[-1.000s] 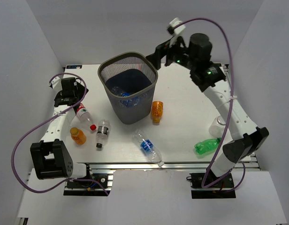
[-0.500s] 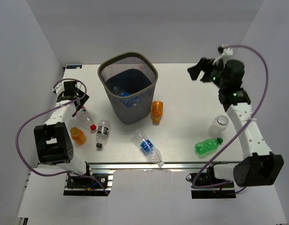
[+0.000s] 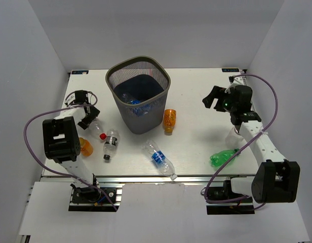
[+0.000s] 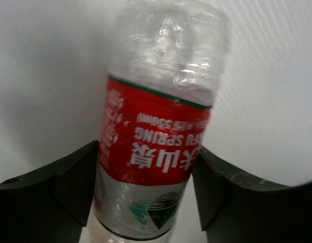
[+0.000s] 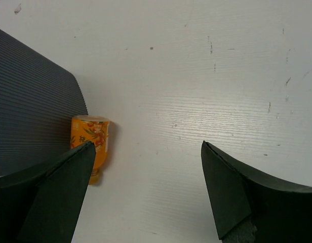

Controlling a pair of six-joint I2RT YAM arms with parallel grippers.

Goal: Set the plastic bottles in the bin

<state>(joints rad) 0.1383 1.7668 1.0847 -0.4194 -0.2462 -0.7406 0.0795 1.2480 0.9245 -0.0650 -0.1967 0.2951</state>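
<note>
At left centre, left fingers [image 3: 88, 114] spread wide, straddling the red-label bottle [image 4: 155, 152] lying on the table [image 3: 196, 81]. Just below, black-capped bottle [image 3: 110, 144]. Upper centre, bin [image 3: 139, 119], with an orange bottle [image 3: 169, 119] beside its right wall. At right, right fingers [image 3: 212, 99] wide apart, holding nothing. Lower right, green bottle [image 3: 223, 157].

Red-labelled bottle [image 4: 155, 147], print upside down: "SPRING", "550ml", Chinese characters beside a green emblem
</note>
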